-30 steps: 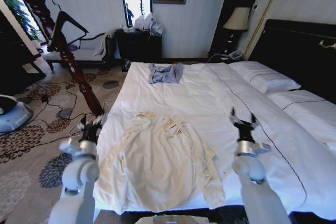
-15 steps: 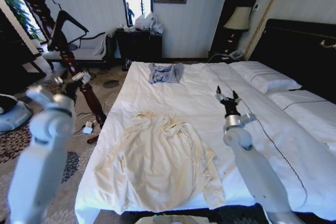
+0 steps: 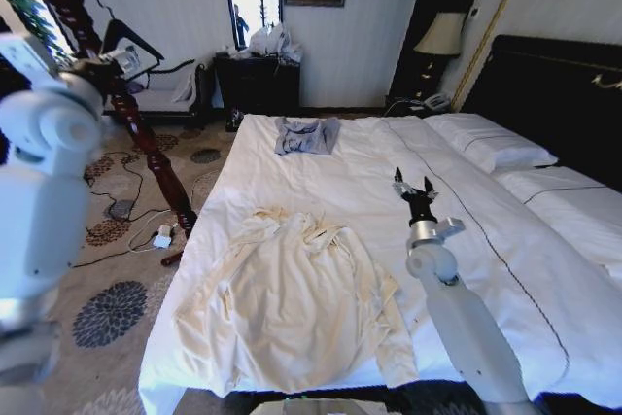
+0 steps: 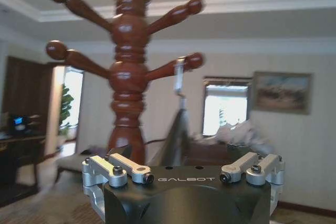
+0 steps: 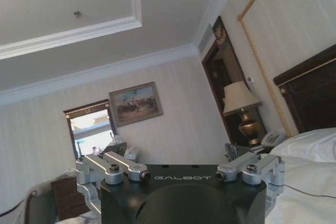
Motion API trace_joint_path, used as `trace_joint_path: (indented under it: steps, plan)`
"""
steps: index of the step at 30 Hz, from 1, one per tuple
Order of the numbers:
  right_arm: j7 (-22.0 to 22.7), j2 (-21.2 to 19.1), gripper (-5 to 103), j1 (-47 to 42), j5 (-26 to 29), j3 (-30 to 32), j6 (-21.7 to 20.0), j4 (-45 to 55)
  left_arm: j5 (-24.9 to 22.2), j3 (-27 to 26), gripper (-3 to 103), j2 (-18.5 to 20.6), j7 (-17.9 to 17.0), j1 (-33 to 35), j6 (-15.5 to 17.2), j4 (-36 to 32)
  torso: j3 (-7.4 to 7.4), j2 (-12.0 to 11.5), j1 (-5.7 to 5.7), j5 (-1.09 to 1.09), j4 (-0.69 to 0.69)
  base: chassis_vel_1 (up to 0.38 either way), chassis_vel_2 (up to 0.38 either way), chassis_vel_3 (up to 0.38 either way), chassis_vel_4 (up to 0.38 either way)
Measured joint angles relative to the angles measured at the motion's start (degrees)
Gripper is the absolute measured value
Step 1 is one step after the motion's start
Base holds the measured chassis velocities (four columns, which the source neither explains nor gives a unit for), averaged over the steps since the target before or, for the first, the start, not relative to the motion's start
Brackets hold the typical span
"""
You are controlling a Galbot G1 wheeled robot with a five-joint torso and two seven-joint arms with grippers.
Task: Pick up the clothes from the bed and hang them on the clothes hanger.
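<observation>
The clothes [image 3: 292, 298], a cream long-sleeved garment, lie spread and crumpled on the near part of the bed [image 3: 369, 167], on its white sheet. The black clothes hanger [image 3: 131, 41] hangs by its silver hook [image 4: 180, 77] from a peg of the wooden pole. My left arm is raised high at the left, and its gripper [image 3: 124, 57] is up beside the hanger, open by the spread of its linkages. My right gripper [image 3: 414, 185] stands open above the sheet, to the right of the clothes and touching nothing.
A blue-grey garment [image 3: 306, 135] lies at the far end of the bed. White pillows [image 3: 486, 143] and a dark headboard [image 3: 554, 94] are on the right. The reddish-brown pole [image 3: 107, 75] leans at the left over patterned carpet with cables [image 3: 146, 230]. A dark cabinet [image 3: 258, 80] stands behind.
My left arm has swung up from beside the bed's near corner to the hanger's height at the pole. My right gripper has moved forward and slightly left over the sheet.
</observation>
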Motion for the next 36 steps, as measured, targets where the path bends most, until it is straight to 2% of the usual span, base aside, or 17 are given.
trace_joint_path:
  steps: [1,4,8,15,20,29,31,33,35,36]
  plan:
    - [0.0,0.0,100,0.0,0.0,0.0,0.0,0.0,0.0,0.0,100,0.0,0.0,0.0,0.0,0.0,0.00,0.0,0.00,0.00,0.00,0.000,0.000,0.000,0.000]
    - [0.1,0.0,100,-0.8,-0.2,0.6,0.0,0.1,0.0,2.6,100,-1.6,-0.7,-5.7,1.7,5.4,0.00,0.0,0.00,0.00,0.02,0.000,0.000,0.000,0.000]
    - [0.2,0.3,100,-1.1,-0.4,0.7,-0.1,0.2,-0.2,4.5,100,-3.8,-0.7,-10.1,2.8,10.0,0.00,0.0,0.00,0.04,-0.03,0.000,0.000,0.000,0.000]
    - [0.4,0.1,100,-1.3,-0.7,0.6,-0.2,-0.3,-0.3,5.3,100,-5.3,-2.8,-12.4,3.2,14.5,0.00,0.0,0.00,0.00,0.03,0.000,0.000,0.000,0.000]
    - [0.6,0.2,100,-1.2,-0.8,0.3,-0.2,-0.8,-2.1,5.6,100,-6.1,-3.9,-12.4,3.2,15.8,0.01,0.0,0.01,0.01,-0.01,0.000,0.000,0.000,0.000]
    - [0.8,0.1,100,-1.1,-0.9,0.1,-0.3,-0.9,-5.8,5.3,100,-6.1,-5.2,-11.0,3.1,14.5,0.00,0.0,0.01,0.01,0.01,0.000,0.000,0.000,0.000]
    - [0.9,0.1,100,-1.2,-0.9,0.2,-0.3,-0.8,-7.1,5.2,103,-6.1,-5.4,-10.9,3.0,14.2,0.00,0.0,0.01,0.01,0.00,0.000,0.000,0.000,0.000]
    - [1.0,0.2,100,-1.5,-1.0,0.6,-0.3,-0.6,-9.1,4.9,97,-5.8,-5.9,-10.5,3.0,13.5,0.00,0.0,0.01,0.01,-0.01,0.000,0.000,0.000,0.000]
    - [1.1,0.1,100,-1.9,-1.0,1.0,-0.3,-0.5,-10.9,4.7,86,-5.1,-6.6,-10.0,3.0,12.7,0.00,0.0,0.01,0.01,0.00,0.000,0.000,0.000,0.000]
    - [1.1,0.1,100,-1.9,-1.0,1.0,-0.3,-0.5,-10.9,4.7,86,-5.1,-6.6,-10.0,3.0,12.7,0.00,0.0,0.01,0.01,0.00,0.000,0.000,0.000,0.000]
